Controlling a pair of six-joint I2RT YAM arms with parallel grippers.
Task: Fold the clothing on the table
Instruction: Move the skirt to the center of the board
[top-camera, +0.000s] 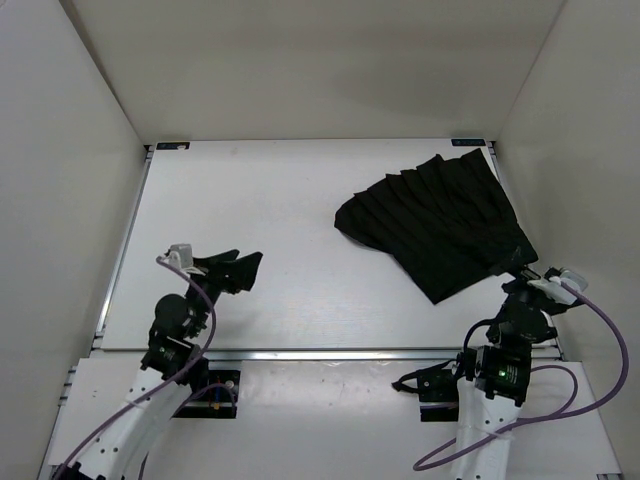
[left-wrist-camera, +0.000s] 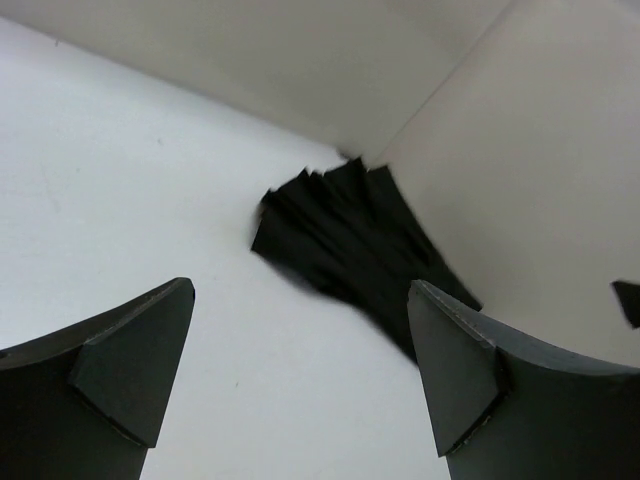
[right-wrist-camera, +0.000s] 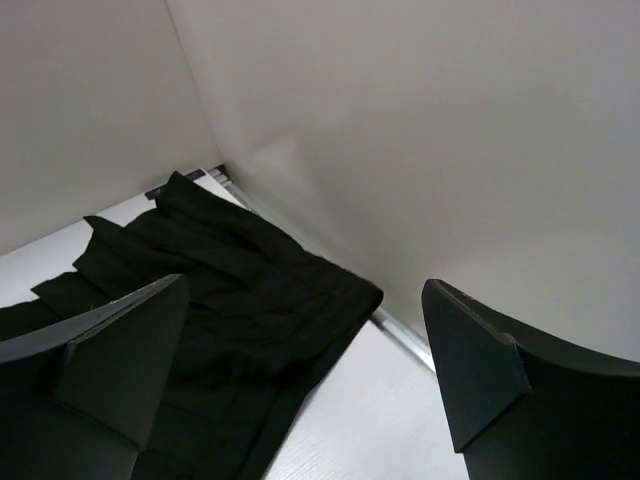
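- White enclosure walls (top-camera: 300, 60) surrounded the white table (top-camera: 280, 200) on three sides; metal rails edged the tabletop
- Black pleated skirt (top-camera: 440, 225) lay flat on the far right part of the table, its pleats fanning towards the far right corner; one edge ran close beside the right rail
- Left gripper (left-wrist-camera: 300, 298) hovered over bare tabletop near the left front, well apart from the skirt; jaws spread wide, holding nothing
- Right gripper (right-wrist-camera: 306, 290) was poised high up by the skirt's near right corner; jaws spread wide, holding nothing
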